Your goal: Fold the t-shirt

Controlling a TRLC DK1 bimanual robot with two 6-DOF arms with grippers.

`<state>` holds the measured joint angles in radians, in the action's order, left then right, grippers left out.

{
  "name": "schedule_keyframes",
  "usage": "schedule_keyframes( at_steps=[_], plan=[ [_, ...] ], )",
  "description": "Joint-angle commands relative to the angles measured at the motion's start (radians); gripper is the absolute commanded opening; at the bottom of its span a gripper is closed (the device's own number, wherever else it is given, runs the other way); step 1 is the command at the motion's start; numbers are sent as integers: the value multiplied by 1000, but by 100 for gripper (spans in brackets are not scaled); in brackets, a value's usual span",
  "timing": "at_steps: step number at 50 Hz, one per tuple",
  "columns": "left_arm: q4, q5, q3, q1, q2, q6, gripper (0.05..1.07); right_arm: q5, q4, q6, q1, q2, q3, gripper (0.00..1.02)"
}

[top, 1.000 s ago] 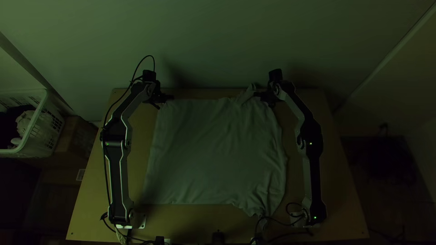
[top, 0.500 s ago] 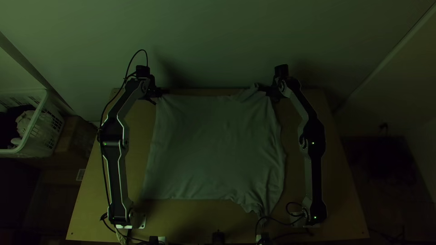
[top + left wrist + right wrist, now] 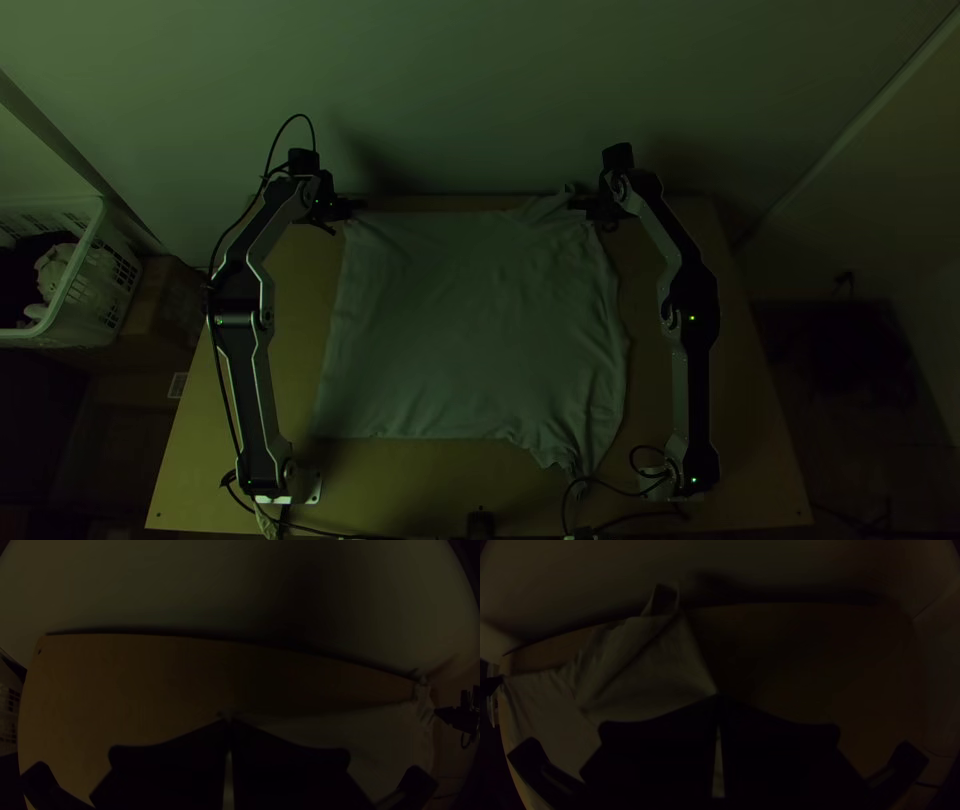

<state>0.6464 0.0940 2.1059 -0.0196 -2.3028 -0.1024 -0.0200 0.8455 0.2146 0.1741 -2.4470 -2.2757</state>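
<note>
"Starting with the t-shirt, what is its condition?"

"One shirt, spread mid-table between the left arm and right arm, rumpled down its right side. Number of layers: cannot tell."

"And the jaws?"

"Two grippers. The left gripper is closed on the far left corner; the right gripper is closed on the far right part. A loose flap stands beyond the latter. How much fabric each pinches is too dark to verify."

"Anything obscured?"

"Black cables pass by the shirt's near right end; contact unclear. One white basket, cut off at the left edge, contents mostly unreadable."

"Totals?"

"One shirt, one table, two arms, one basket."
</note>
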Motion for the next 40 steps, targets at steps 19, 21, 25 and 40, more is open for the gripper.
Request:
schedule_keyframes(
  at_steps=[19,21,25,40],
  plan=[
    [-119,27,-365,-16,306,-10,8,-12,23,-57,-4,249,255,2],
    [-134,29,-400,-16,327,-10,8,-12,15,-63,-4,275,295,2],
    [-157,33,-465,-17,368,-10,8,-12,-19,-77,-2,330,381,2],
    [-218,39,-664,-23,496,-6,8,-12,-46,-103,5,493,578,2]
  ],
)
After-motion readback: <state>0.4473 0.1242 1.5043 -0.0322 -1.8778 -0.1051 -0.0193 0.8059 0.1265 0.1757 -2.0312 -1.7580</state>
